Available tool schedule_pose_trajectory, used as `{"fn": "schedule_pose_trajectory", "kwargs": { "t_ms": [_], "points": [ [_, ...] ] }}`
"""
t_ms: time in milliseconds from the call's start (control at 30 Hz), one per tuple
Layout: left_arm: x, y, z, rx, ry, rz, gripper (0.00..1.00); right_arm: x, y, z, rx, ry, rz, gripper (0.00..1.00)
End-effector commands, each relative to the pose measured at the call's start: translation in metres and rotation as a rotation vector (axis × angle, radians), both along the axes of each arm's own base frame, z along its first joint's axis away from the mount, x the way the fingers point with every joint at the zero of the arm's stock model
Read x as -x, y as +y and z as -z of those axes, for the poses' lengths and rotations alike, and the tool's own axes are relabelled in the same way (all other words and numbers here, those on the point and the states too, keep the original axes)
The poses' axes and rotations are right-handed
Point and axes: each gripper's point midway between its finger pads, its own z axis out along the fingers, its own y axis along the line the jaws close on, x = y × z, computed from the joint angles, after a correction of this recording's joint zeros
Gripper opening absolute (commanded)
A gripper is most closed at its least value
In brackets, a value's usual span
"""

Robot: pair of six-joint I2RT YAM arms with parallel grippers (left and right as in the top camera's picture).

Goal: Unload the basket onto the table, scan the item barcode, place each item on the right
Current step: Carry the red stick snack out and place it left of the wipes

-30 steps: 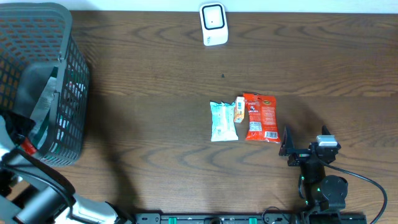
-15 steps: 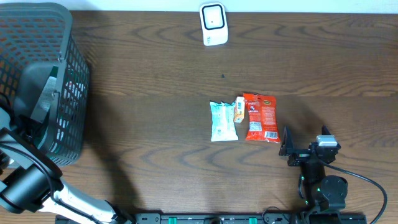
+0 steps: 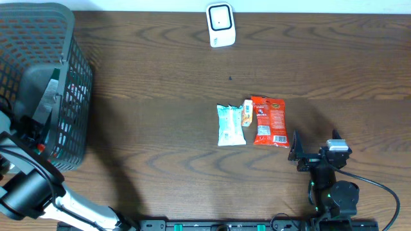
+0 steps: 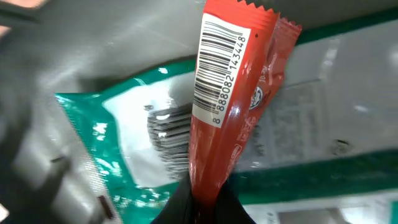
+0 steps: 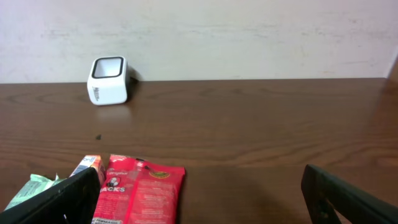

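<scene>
Since a second ago the left arm has shifted deeper into the basket, and the left tool has gone from wide apart to pinched tight on the lower end of a red sachet. The sachet stands up from the grip, its barcode facing the wrist camera, with a green packet lying behind it. The right tool hangs fully open and empty over the counter, near three packets. By my reading the pick is only just made. Lifting the sachet clear of the basket, carrying it to the scanner at the far edge and presenting the code all remain to be done.
</scene>
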Motion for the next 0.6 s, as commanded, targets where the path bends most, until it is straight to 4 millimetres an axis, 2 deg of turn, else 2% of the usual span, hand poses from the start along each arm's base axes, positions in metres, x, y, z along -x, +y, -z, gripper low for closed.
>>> {"fn": "schedule_pose_trajectory", "kwargs": {
  "t_ms": [0, 133, 167, 267, 300, 367, 433, 500, 533, 567],
  "points": [
    [-0.028, 0.000, -0.056, -0.036, -0.202, 0.024, 0.08, 0.000, -0.003, 0.000, -0.016, 0.000, 0.017, 0.99],
    [-0.042, -0.002, -0.133, -0.159, -0.402, 0.023, 0.08, 0.000, -0.003, 0.000, -0.016, 0.000, 0.017, 0.99],
    [-0.042, -0.007, -0.162, -0.208, -0.462, 0.022, 0.08, 0.000, -0.003, 0.000, -0.016, 0.000, 0.017, 0.99],
    [-0.043, -0.028, -0.216, -0.278, -0.586, 0.041, 0.08, 0.000, -0.003, 0.000, -0.016, 0.000, 0.017, 0.99],
    [-0.046, -0.050, -0.250, -0.326, -0.666, 0.083, 0.08, 0.000, -0.003, 0.000, -0.016, 0.000, 0.017, 0.99],
    [-0.049, -0.076, -0.278, -0.357, -0.732, 0.145, 0.08, 0.000, -0.003, 0.000, -0.016, 0.000, 0.017, 0.99],
    [-0.049, -0.119, -0.308, -0.376, -0.813, 0.243, 0.08, 0.000, -0.003, 0.000, -0.015, 0.000, 0.016, 0.99],
    [-0.047, -0.150, -0.327, -0.379, -0.873, 0.317, 0.08, 0.000, -0.003, 0.000, -0.016, 0.000, 0.017, 0.99],
    [-0.045, -0.175, -0.338, -0.372, -0.916, 0.377, 0.08, 0.000, -0.003, 0.000, -0.016, 0.000, 0.017, 0.99],
    [-0.045, -0.189, -0.342, -0.358, -0.934, 0.411, 0.08, 0.000, -0.003, 0.000, -0.016, 0.000, 0.017, 0.99]
  ]
}}
